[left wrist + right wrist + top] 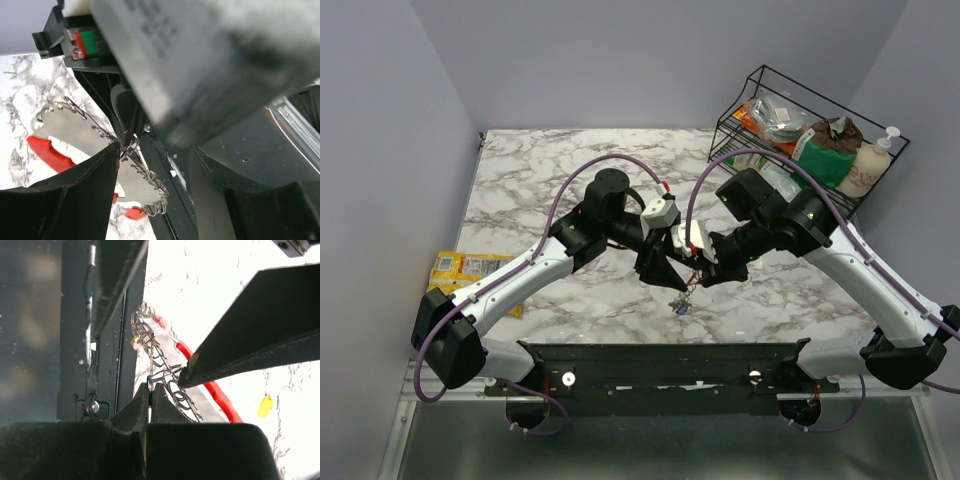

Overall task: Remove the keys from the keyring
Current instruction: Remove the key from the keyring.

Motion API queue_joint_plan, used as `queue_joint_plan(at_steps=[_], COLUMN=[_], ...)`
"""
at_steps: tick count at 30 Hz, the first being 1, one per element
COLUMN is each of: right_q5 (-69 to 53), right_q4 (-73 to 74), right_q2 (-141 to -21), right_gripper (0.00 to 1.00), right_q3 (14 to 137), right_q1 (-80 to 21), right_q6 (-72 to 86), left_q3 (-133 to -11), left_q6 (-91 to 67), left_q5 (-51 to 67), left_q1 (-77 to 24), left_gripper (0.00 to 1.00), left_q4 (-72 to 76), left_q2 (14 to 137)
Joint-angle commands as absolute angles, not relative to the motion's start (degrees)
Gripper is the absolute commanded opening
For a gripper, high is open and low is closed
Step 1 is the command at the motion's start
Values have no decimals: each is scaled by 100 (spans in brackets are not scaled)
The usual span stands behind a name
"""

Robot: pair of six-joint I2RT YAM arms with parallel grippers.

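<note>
We find the keyring (215, 390) in mid-counter between the two tools. Its red curve runs along one side and its grey metal plate (70, 127) lies beside that. A tangle of wire rings (165, 370) is strung along the plate's edge. From above, the keys (678, 305) dangle in a small bunch just below the meeting point of the tools, with a blue tag showing. In the right wrist view a yellow tag (265, 406) shows against the marble just past the red curve. We cannot tell whether it hangs or lies flat.

The right tool (150, 390) has its fingers pressed together, pinching one thin strand of the wire rings at the very tips. The left tool (665, 272) stands spread. One finger (85, 195) has its tip against the rings at the plate's edge, and the other stands apart from it with the chain of rings in the gap between.

The two tools sit nose to nose, so there is little room between them. A black rail (670, 365) runs along the near edge of the counter (540, 170), near the dangling keys. Behind both arms the marble lies bare towards the back wall. A yellow packet (470, 270) lies at the left edge, well apart from the keyring. A wire basket (800, 130) of goods fills the far right corner, behind the right arm.
</note>
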State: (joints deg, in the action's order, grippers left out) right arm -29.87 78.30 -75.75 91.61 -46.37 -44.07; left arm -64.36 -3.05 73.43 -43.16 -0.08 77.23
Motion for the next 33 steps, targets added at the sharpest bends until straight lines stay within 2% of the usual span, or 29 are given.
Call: queue_joint_plan(at_steps=[1, 13, 15, 20, 29, 33], right_q5=[-3410, -3832, -3902, -3841, -3331, -3243], right_q4=[7840, 8129, 8200, 8174, 7761, 7638], right_q2=[-7400, -7497, -7480, -7418, -7295, -7233], right_gripper=[1, 1, 1, 1, 1, 1], right_q3=[9123, 9536, 9606, 9563, 9220, 9158], right_q1=[-4632, -4632, -4632, -4632, -4606, -4535], right_q6=[-4632, -4755, -4807, -4773, -4527, -4439], left_q3=[-6495, -6408, -6390, -6416, -6390, -6311], left_q6=[-826, -853, -774, -606, -1098, -1353], left_q5=[7778, 7594, 7480, 7444, 7602, 7638], left_q1=[-4333, -4351, -4342, -4333, -4342, -4342], left_gripper=[65, 64, 67, 68, 50, 49], left_q4=[501, 650, 580, 431, 965, 1186], left_q2=[7629, 7647, 7646, 7691, 7682, 7673])
